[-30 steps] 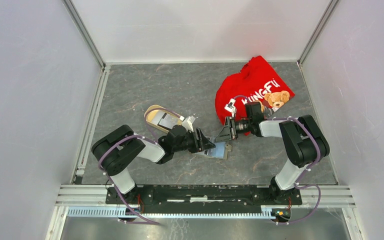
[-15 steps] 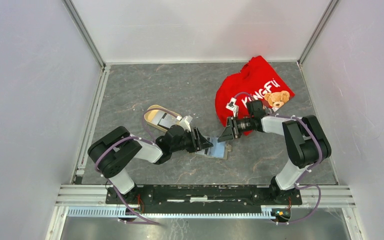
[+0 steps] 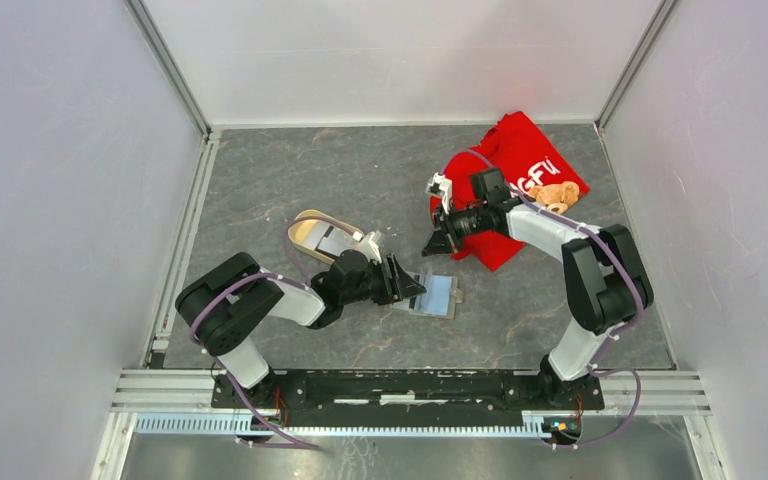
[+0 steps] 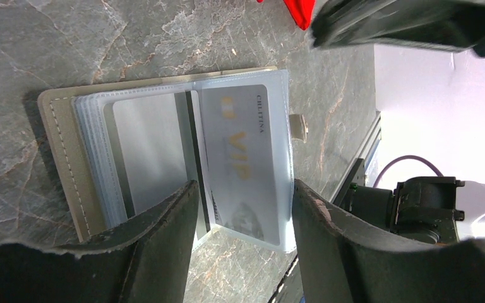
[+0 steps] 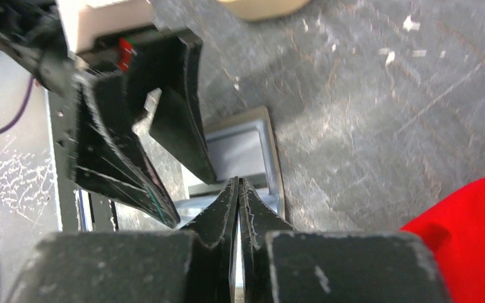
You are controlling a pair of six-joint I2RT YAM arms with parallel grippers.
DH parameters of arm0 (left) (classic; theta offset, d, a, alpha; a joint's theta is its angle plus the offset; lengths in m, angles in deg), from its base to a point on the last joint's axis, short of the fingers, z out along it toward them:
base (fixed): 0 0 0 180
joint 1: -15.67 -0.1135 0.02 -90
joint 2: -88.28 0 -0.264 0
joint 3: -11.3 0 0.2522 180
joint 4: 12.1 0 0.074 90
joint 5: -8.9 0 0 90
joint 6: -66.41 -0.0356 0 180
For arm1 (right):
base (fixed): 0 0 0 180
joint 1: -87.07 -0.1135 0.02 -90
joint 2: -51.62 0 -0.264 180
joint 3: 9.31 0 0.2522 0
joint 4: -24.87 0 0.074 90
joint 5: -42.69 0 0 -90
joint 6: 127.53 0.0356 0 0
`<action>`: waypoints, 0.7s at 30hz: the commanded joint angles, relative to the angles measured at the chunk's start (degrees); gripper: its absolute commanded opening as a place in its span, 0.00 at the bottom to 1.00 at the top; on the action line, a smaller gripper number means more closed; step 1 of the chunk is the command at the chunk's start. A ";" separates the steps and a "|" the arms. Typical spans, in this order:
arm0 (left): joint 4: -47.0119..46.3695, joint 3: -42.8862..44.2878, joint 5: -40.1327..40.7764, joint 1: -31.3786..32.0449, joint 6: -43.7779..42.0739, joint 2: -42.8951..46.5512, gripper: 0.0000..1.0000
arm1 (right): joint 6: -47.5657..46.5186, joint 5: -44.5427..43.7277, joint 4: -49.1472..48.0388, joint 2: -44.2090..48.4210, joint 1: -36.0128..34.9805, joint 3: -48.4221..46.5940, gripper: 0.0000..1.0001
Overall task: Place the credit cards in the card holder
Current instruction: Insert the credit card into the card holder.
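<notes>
The open card holder (image 4: pixel 145 145) lies under the spread left pincer (image 4: pixel 243 189) — one holder, one VIP card (image 4: pixel 243 145) showing; right pincer (image 5: pixel 239 183) pressed together.

gold "VIP" on the pale credit card (image 4: pixel 243 158) in the card holder (image 4: pixel 57 164), white letters "GFU" on the red shirt (image 3: pixel 515 140) at far right

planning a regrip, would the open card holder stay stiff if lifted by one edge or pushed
Probably floppy: the card holder is a thin cover with stacked clear sleeves, so a lifted edge would likely let the rest droop. It looks light and lies flat on the table, so a push should slide it. The card inside likely stiffens its sleeve.
</notes>
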 commanded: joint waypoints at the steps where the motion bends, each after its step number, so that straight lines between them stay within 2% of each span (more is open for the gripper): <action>1: -1.62 -0.56 0.03 -0.40 -1.87 -0.38 0.63 | -4.13 -6.10 4.31 -2.03 -0.32 -0.74 0.06; 8: -1.64 0.12 -0.56 -0.60 -2.04 -0.84 0.63 | -8.03 -7.43 7.13 -2.60 -1.17 0.14 0.05; 21: -1.26 -0.69 -0.68 -1.61 -2.13 0.58 0.66 | -21.77 -8.80 19.58 -1.55 -1.51 0.16 0.04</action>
